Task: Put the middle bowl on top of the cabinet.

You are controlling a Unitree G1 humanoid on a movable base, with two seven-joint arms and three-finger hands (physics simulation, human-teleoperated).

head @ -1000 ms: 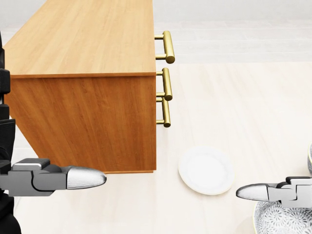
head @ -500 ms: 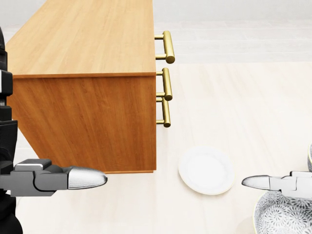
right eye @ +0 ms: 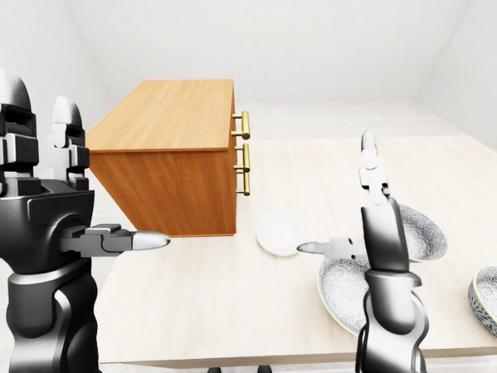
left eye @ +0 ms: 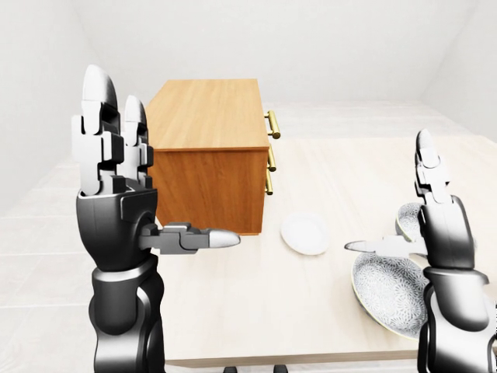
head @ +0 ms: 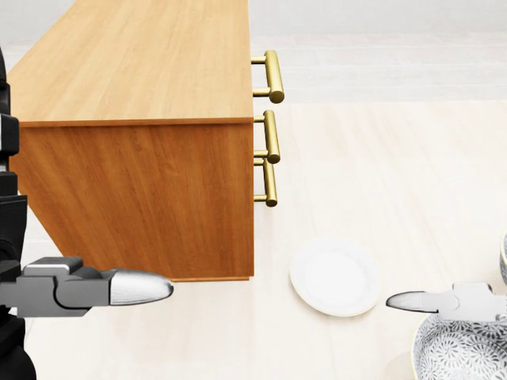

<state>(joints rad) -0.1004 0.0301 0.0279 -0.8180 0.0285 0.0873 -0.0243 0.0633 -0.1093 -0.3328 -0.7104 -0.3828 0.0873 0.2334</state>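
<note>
While holding nothing in open left hand point(left eye: 116, 183) or right hand point(right eye: 379, 225), begin reach: lower right hand onto patterned grey ceramic middle bowl point(right eye: 425, 233), right of orange wooden cabinet point(right eye: 171, 116) in right-eye view.

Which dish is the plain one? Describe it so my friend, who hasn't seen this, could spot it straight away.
Find the big wooden cabinet standing on the pale table. Beside its lower right corner, below the brass handles in the right-eye view, lies a small plate. It alone is plain white and shallow; the bowls to its right are larger and covered in a grey pattern.
</note>
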